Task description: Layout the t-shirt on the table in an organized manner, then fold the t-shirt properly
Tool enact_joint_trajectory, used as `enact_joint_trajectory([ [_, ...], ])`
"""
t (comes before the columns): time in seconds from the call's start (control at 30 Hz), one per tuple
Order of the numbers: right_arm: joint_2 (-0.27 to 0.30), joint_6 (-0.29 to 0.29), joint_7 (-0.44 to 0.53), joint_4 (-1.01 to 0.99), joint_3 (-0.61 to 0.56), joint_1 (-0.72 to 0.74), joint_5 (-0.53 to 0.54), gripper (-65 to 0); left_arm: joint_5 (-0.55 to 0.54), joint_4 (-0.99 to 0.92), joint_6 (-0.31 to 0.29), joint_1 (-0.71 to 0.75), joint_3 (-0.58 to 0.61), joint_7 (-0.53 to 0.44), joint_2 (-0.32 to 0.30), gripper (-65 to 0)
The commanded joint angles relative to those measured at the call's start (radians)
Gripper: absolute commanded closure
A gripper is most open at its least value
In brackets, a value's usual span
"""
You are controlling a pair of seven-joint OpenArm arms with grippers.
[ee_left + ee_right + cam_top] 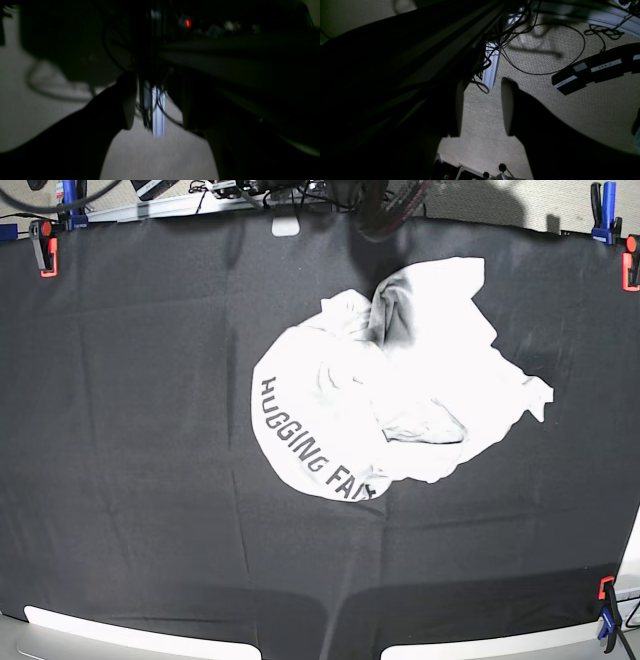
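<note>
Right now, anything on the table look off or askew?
Yes. The t-shirt lies crumpled in a heap right of centre on the table, folded over itself so its lettering curves and is partly cut off. Nothing looks torn or spilled.

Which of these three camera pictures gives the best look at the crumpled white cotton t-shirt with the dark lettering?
The base view. It looks down on the whole crumpled white cotton t-shirt, bunched near the middle of the black cloth-covered table, lettering partly readable. The two wrist views show none of it: only dark gripper fingers, cables and pale carpeted floor.
</note>
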Motion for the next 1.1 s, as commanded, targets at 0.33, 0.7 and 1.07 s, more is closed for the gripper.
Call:
enact_joint_trajectory([
  [0.33, -0.003, 0.008, 0.000, 0.006, -0.002, 0.000, 0.003, -24.2, 0.001, 0.007, -0.003, 0.066, 0.001, -0.139, -0.035, -26.7],
  [0.7, -0.003, 0.007, 0.000, 0.006, -0.002, 0.003, 0.003, -24.2, 0.001, 0.008, -0.003, 0.083, 0.002, -0.139, -0.034, -26.7],
  [1.07, -0.003, 0.008, 0.001, 0.007, -0.002, 0.014, 0.003, -24.2, 0.002, 0.008, -0.004, 0.103, 0.002, -0.114, -0.034, -26.7],
])
